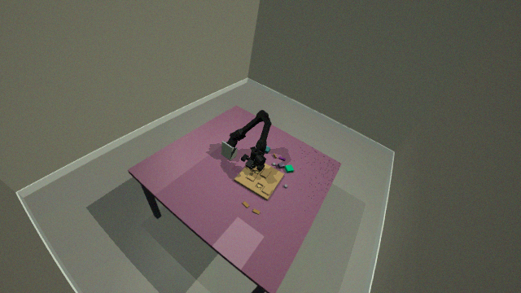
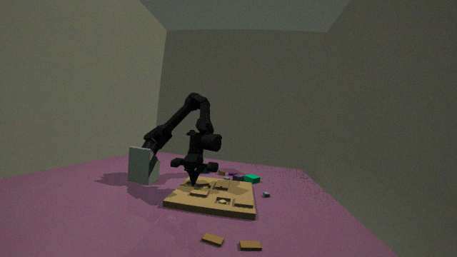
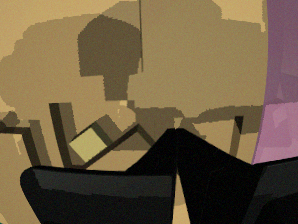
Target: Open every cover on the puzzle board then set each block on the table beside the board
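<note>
The tan puzzle board (image 1: 240,179) (image 2: 178,201) (image 3: 35,10) lies flat on the table. My gripper (image 2: 193,184) (image 3: 174,136) is shut and empty, its tips down at the board's back left part; whether they touch a cover cannot be told. A pale yellow block (image 3: 89,145) sits in a well just left of the tips in the wrist view. Another pale block (image 1: 259,185) (image 2: 223,201) sits in an uncovered front well. A front right cover (image 2: 243,202), a middle left cover (image 2: 200,193) and a back cover (image 2: 222,185) stand raised on the board.
Two flat tan pieces, one left (image 1: 245,204) (image 2: 213,239) and one right (image 1: 256,212) (image 2: 250,245), lie before the board. A green block (image 1: 289,168) (image 2: 252,178) and small coloured items lie behind. A grey cube (image 1: 286,185) (image 2: 266,194) lies right. A pale box (image 1: 229,150) (image 2: 139,165) stands left.
</note>
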